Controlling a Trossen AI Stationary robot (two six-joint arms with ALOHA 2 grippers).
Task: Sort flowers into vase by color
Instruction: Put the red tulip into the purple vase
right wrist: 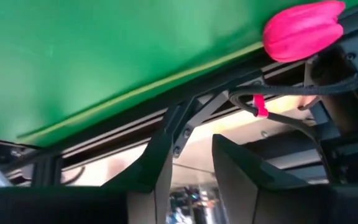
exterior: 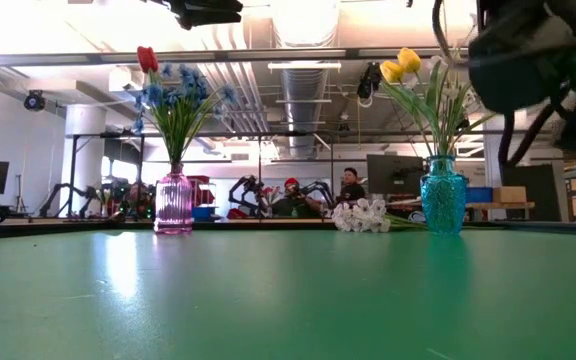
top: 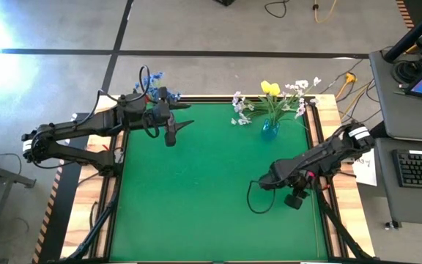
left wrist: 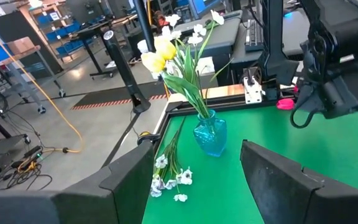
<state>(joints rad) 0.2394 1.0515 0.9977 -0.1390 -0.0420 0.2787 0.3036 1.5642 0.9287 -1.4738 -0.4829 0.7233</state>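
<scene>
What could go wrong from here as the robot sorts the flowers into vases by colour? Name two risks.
1. The pink tulip lies at the green mat's edge near the right gripper; a clumsy approach might push it off the table.
2. The white spray lies close beside the blue vase, which holds tall yellow tulips; picking up the spray could tip the vase.

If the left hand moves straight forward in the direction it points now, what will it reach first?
Most likely the white blossom spray lying on the green mat, with the blue vase just behind it. The left hand is open and points across the table toward them; depth is hard to judge.
</scene>
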